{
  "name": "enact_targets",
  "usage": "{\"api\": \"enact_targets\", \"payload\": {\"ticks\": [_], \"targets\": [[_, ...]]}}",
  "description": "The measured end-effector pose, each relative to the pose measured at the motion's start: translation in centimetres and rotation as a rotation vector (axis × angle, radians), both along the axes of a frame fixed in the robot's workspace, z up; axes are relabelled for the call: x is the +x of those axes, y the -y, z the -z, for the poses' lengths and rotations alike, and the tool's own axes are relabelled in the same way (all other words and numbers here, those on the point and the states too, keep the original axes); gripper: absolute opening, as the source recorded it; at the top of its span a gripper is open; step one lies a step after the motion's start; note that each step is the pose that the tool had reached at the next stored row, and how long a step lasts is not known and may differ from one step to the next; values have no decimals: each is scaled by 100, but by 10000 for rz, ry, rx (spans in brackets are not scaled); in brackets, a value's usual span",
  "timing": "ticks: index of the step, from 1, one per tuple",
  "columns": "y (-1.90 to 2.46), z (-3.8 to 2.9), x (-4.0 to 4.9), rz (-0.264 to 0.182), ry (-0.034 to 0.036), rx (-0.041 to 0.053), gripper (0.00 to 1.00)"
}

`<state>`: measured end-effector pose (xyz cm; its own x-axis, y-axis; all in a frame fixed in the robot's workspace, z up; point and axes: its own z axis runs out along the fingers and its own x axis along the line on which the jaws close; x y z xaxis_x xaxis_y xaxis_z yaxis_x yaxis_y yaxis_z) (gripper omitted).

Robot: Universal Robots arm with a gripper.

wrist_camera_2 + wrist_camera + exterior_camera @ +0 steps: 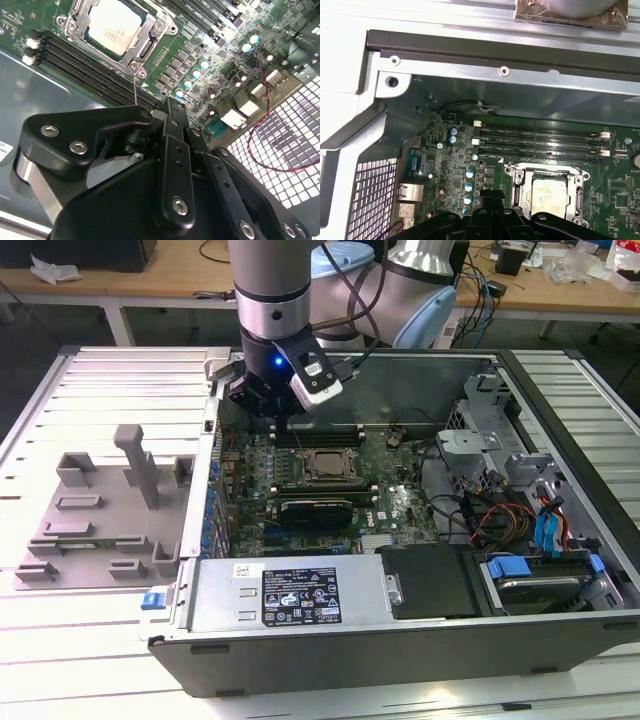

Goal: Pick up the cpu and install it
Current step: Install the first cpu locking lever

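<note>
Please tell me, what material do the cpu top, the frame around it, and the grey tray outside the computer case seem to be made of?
The cpu top looks like brushed metal: pale silver with a soft sheen. The socket frame around it seems bare steel, as its edges shine brightly and it is held by screws. The grey tray looks like matte plastic, uniform and without reflections, though the look alone leaves that open.
</note>
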<state>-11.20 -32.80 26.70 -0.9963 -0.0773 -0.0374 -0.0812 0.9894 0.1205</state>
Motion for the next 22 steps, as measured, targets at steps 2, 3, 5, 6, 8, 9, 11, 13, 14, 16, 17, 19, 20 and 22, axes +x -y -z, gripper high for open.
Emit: {"api": "enact_targets", "payload": {"ticks": [2, 3, 5, 6, 8, 9, 11, 13, 14, 16, 17, 19, 20, 22], "targets": [[0, 8, -3, 0, 1, 141, 11], [0, 20, -4, -1, 3, 209, 11], [1, 32, -5, -3, 2, 292, 11], [0, 39, -6, -9, 3, 430, 11], [-1, 43, -6, -29, 8, 706, 11], [-1, 44, -7, -35, 9, 794, 11], [-2, 54, -11, -55, 10, 1160, 11], [-2, 60, -15, -68, 11, 1330, 11], [-2, 65, -18, -72, 10, 1393, 11], [-2, 98, -21, -77, 11, 1474, 11], [-2, 133, -20, -78, 11, 1504, 11], [-2, 143, 51, -78, 10, 1512, 11], [-2, 145, 114, -77, 10, 1512, 11], [0, 151, 236, -75, -5, 1513, 11]]}}
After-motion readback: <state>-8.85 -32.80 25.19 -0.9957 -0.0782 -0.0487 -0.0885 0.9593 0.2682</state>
